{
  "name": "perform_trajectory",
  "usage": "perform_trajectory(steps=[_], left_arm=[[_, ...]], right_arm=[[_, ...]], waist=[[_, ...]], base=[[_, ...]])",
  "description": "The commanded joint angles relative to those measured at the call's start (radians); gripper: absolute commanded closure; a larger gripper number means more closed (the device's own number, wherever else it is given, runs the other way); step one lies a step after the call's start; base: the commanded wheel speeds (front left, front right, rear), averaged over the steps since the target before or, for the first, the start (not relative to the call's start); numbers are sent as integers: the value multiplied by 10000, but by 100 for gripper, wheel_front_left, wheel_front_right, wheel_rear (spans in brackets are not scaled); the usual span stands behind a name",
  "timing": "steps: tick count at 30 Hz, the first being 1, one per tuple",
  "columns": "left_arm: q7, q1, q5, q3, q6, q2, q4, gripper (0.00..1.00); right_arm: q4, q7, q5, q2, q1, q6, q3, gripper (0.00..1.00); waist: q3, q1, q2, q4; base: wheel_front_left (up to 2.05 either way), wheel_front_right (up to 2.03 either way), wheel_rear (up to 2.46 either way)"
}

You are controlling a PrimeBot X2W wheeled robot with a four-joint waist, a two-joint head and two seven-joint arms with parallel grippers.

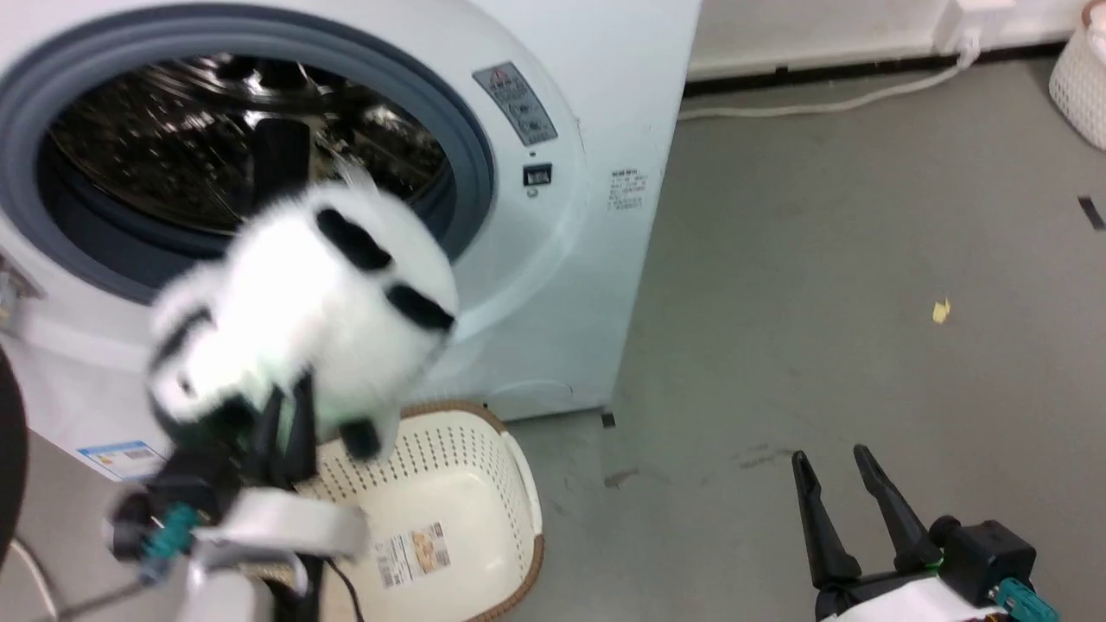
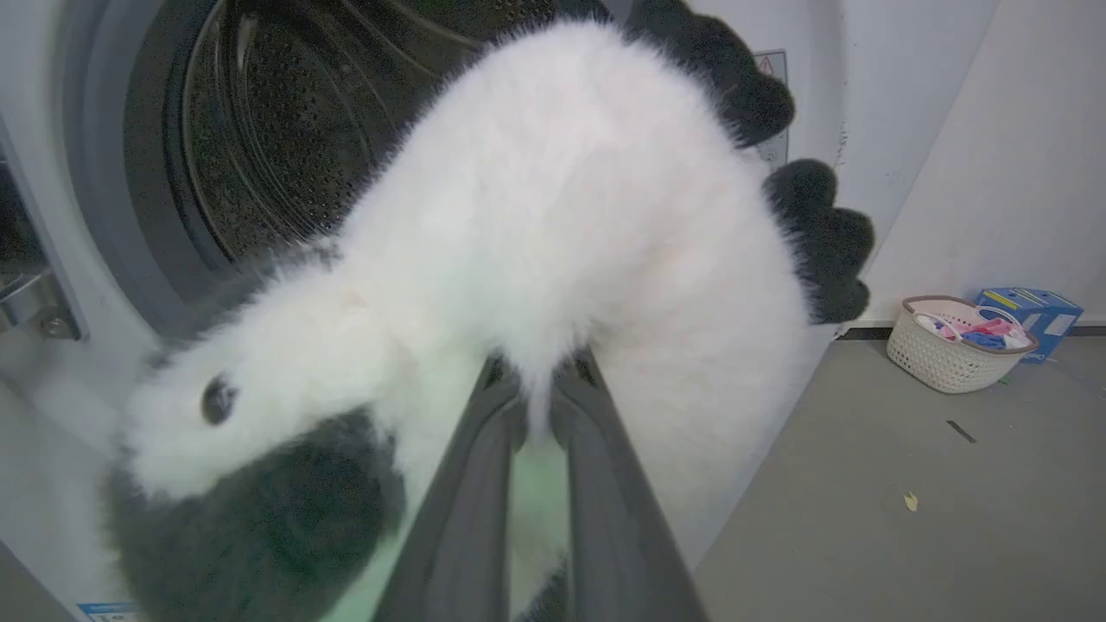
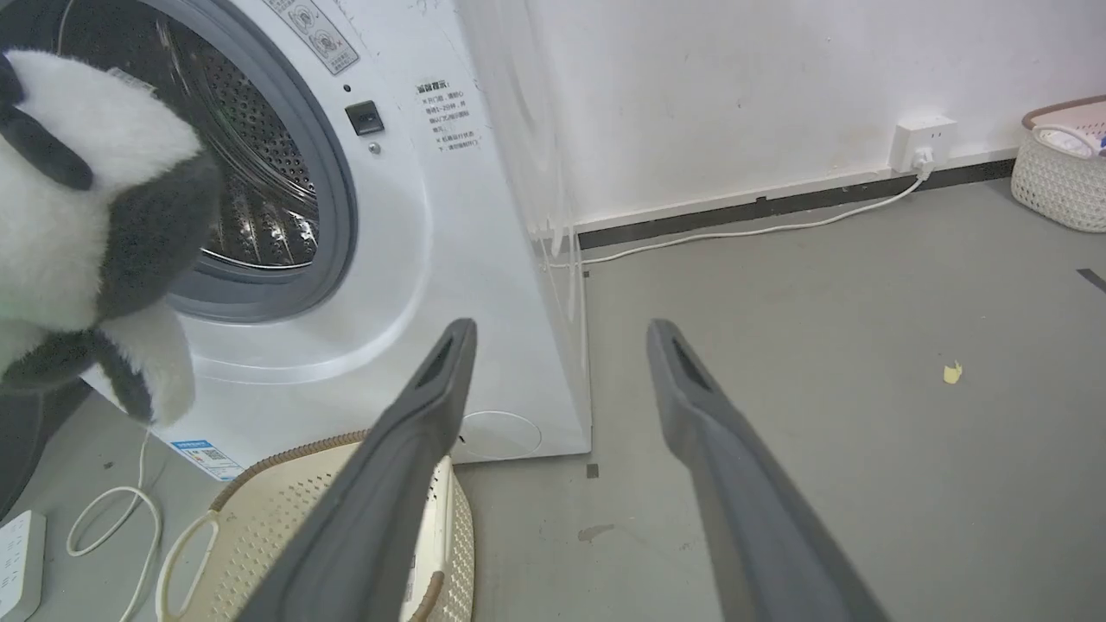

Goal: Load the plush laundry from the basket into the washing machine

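Pinching a tuft of white fur on the underside of the plush panda (image 1: 302, 320) between the two dark fingers of the left gripper (image 2: 540, 389), squeezed nearly together with only a thin strip of pile between them. Holding the toy aloft over the fingertips, just in front of the open mouth of the washing machine (image 1: 570, 259), level with the lower half of the grey rubber gasket (image 1: 26, 173) and short of the shiny perforated drum (image 1: 216, 130); impossible to tell whether brushing the washer's front. Hanging higher than the cream basket (image 1: 518, 449), brown woven-look rim, bare inside but for a label sticker on its bottom.

Draping in an arch over the grip, sagging on both sides. Showing thick, fluffy white fur with black patches: black limbs sticking out toward the washer, a broad dark patch and one small dark eye at the lower end. Blurring slightly in the head view.

Hovering the right gripper (image 1: 828, 453) low over the grey floor (image 1: 821, 259), fingers spread wide, grasping nothing, well apart from the toy.

Sharing the floor with a small yellow scrap (image 1: 941, 310), a white cable (image 1: 821, 104) along the wall and, well off, a second white basket (image 2: 955, 354) of coloured clothes beside a blue box (image 2: 1032, 315).
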Motion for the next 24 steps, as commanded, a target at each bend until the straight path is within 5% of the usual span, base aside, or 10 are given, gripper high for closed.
perform_trajectory(steps=[1,13,24], left_arm=[[-58,-387,54,189,16,160,-229,100],[1493,-4532,209,799,-416,2069,-12,100],[3311,-8965,1050,-1,-916,3419,3118,100]], right_arm=[[-86,-45,-10,17,-131,-7,33,0],[-286,-46,397,17,-1232,-7,216,0],[-345,-46,1109,17,-2040,-7,501,0]], waist=[[389,0,0,-175],[2717,0,0,-1143],[4418,0,0,-1881]], base=[[0,0,0],[0,0,0],[0,0,0]])
